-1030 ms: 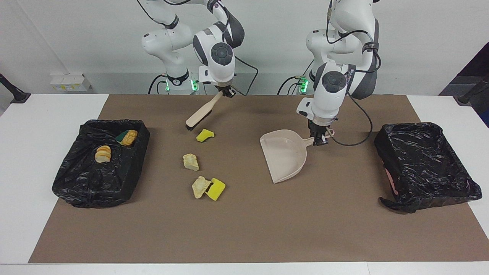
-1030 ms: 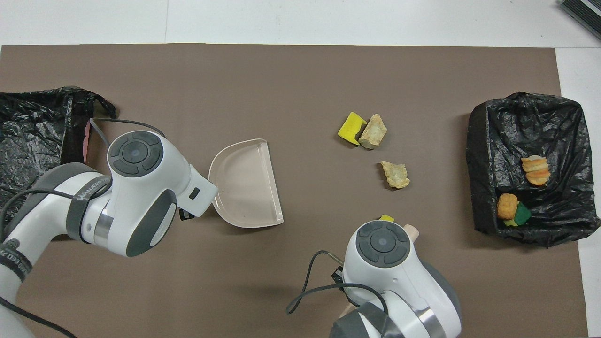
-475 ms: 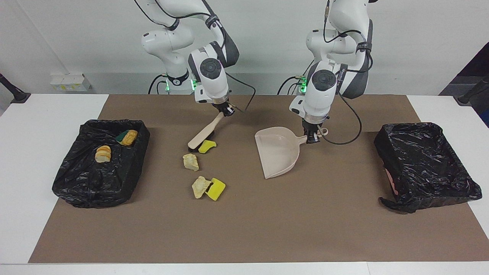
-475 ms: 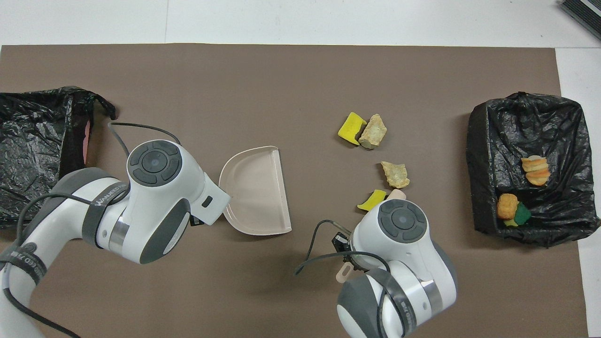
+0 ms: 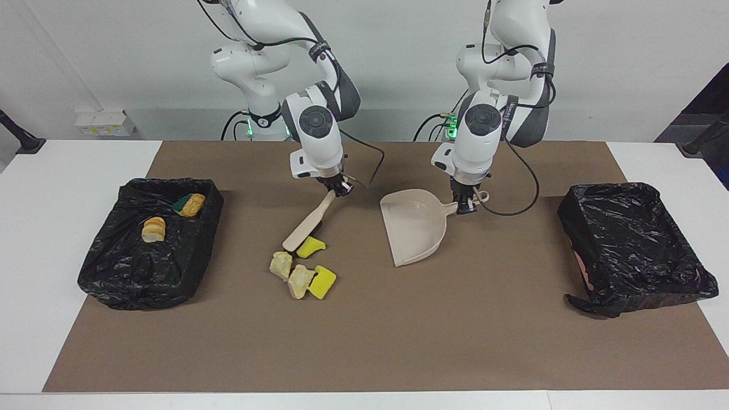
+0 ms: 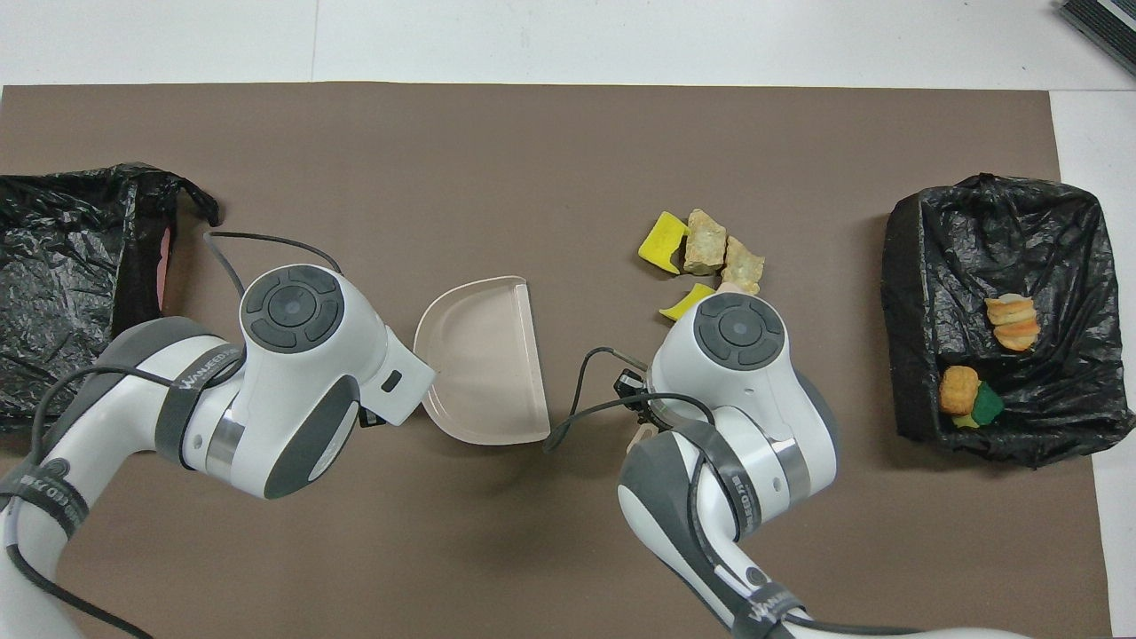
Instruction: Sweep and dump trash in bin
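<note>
My right gripper point(image 5: 340, 188) is shut on the handle of a beige brush point(image 5: 310, 222), whose head rests on the mat against a yellow scrap point(image 5: 311, 246). Two tan chunks point(image 5: 281, 265) point(image 5: 299, 280) and a yellow sponge piece point(image 5: 322, 282) of the trash lie bunched together just farther from the robots. From above, this cluster point(image 6: 704, 253) shows beside the right wrist, which hides the brush. My left gripper point(image 5: 467, 205) is shut on the handle of the beige dustpan point(image 5: 416, 225) point(image 6: 484, 359), which lies on the mat beside the cluster, toward the left arm's end.
A black-lined bin point(image 5: 151, 267) point(image 6: 1003, 222) at the right arm's end holds a bread-like lump point(image 5: 153, 229) and an orange lump on a green piece point(image 5: 191, 205). Another black-lined bin point(image 5: 632, 245) point(image 6: 62, 266) sits at the left arm's end. A brown mat point(image 5: 364, 341) covers the table.
The right gripper has pushed the brush away from the robots, sliding the yellow scrap and one tan chunk up to the other two pieces. The dustpan shifted toward the middle, then stayed still.
</note>
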